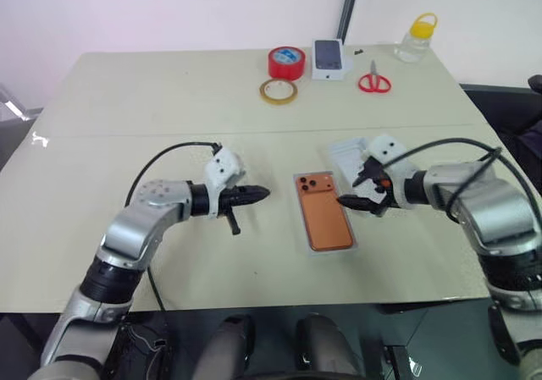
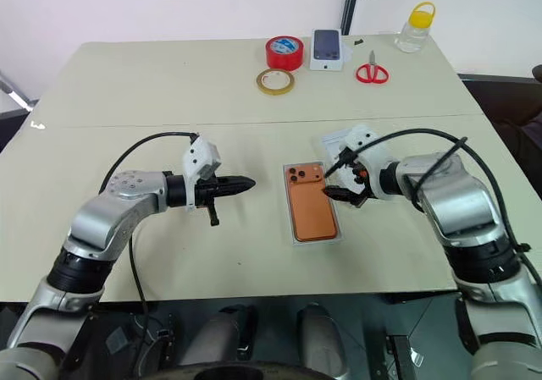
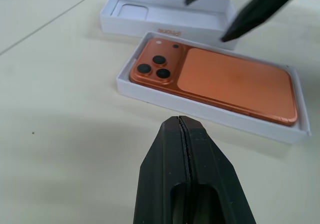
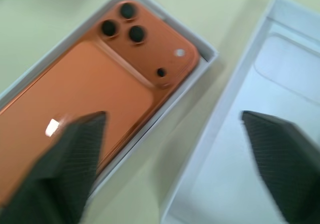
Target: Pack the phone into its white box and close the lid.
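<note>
Since the phone (image 1: 327,213) lies face-down in the white box (image 3: 129,87), only the lid (image 4: 260,134) (just beside the box, by the R gripper (image 1: 362,190)) remains; R fingers spread, empty, L gripper (image 1: 254,195) closed, empty. Grab the lid skewed and you shove the box or jam the rim.

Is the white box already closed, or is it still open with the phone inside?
Open. The orange phone lies face down inside the white box, its back uncovered, and the lid rests upturned on the table beside it.

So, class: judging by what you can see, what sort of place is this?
Probably a lab or office workbench: a plain pale table against a bare wall, with tape rolls and scissors on it.
</note>
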